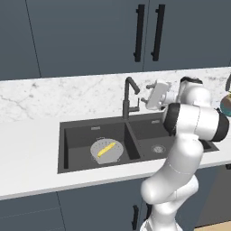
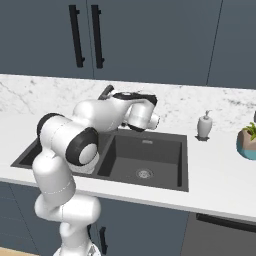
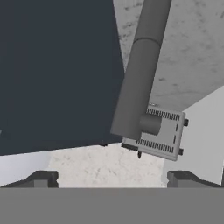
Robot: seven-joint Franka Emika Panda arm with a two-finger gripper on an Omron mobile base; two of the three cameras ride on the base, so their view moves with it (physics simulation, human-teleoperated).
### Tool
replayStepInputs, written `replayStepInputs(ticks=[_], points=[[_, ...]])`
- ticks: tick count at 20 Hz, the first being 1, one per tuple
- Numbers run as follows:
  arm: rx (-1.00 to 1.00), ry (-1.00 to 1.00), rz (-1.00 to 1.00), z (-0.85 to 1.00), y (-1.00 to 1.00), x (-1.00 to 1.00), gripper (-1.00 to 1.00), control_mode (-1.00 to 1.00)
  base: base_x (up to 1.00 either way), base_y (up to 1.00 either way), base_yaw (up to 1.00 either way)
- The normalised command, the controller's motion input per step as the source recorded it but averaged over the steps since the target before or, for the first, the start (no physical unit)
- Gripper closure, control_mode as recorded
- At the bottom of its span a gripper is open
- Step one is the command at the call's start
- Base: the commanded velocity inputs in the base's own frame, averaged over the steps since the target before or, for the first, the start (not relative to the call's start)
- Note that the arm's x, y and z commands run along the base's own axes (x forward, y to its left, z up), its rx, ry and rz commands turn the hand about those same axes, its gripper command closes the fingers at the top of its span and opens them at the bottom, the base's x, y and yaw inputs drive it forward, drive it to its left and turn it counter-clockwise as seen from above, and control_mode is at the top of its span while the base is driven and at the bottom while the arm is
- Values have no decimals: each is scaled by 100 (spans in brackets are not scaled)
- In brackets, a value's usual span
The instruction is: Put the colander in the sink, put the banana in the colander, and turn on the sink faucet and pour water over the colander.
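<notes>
Down in the left basin of the sink (image 1: pixel 72 135) the colander (image 1: pixel 106 151) sits with the banana (image 1: pixel 105 149) lying inside it. Just behind the divider stands the sink faucet (image 1: pixel 128 98), and my gripper (image 1: pixel 145 96) hangs beside its upper stem, jaws spread wide, holding nothing and touching nothing. Through the hand view the faucet's dark stem (image 3: pixel 138 74) is ahead of my fingertips (image 3: pixel 41 178).
</notes>
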Motion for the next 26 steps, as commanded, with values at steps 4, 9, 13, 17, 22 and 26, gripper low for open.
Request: replayStepInputs(ticks=[4, 9, 13, 17, 22, 26], points=[[4, 0, 0, 0, 18, 14, -100, -100, 0, 0, 0], [0, 8, -1, 0, 45, 24, -100, -100, 0, 0, 0], [1, 6, 0, 0, 6, 39, -100, -100, 0, 0, 0], [6, 0, 0, 0, -2, 37, -100, -100, 0, 0, 0], [3, 0, 0, -10, -7, 36, -100, -100, 0, 0, 0], [-1, 0, 0, -4, 18, 30, -100, -100, 0, 0, 0]])
